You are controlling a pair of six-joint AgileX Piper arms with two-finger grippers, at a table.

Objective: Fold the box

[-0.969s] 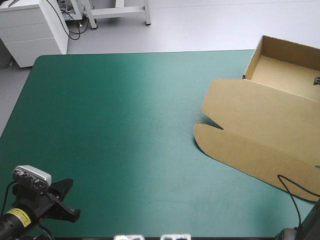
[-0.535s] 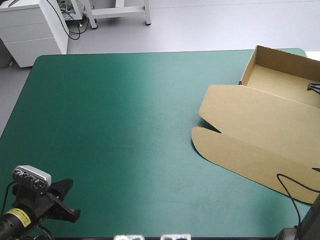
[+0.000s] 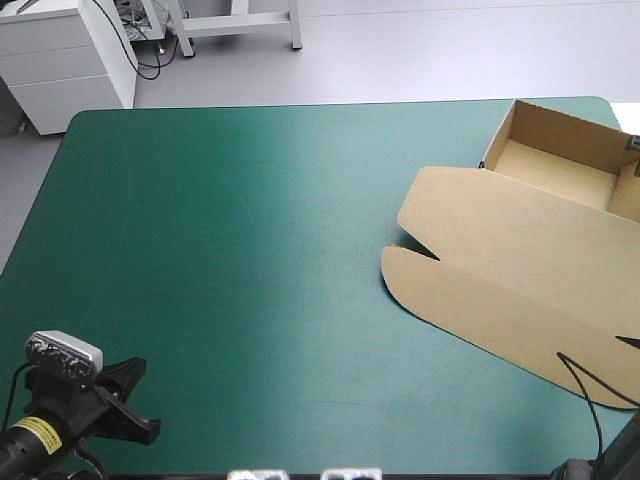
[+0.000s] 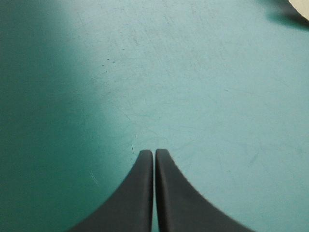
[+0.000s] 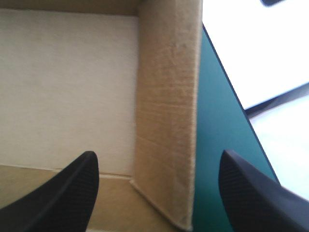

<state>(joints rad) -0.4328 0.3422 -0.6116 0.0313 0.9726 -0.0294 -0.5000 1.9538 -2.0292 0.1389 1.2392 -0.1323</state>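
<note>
Box (image 3: 520,250) at two o'clock, walls up. Right gripper (image 5: 158,158) spread astride end wall (image 5: 169,96); next, likely pinch it. Left gripper (image 4: 154,152) pressed together.

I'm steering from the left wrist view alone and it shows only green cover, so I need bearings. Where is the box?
Observer: The box is at the far right corner of the table. It is an open tray, with its lid lying flat toward the near edge.
Operator: What is the right tool doing?
Observer: The right tool is open. Its fingers stand on either side of the tray's wall nearest the table's right edge.
Operator: Is my tool anywhere near the box?
Observer: No. The left tool is at the near left corner, and a wide stretch of bare cover lies between it and the lid.
</note>
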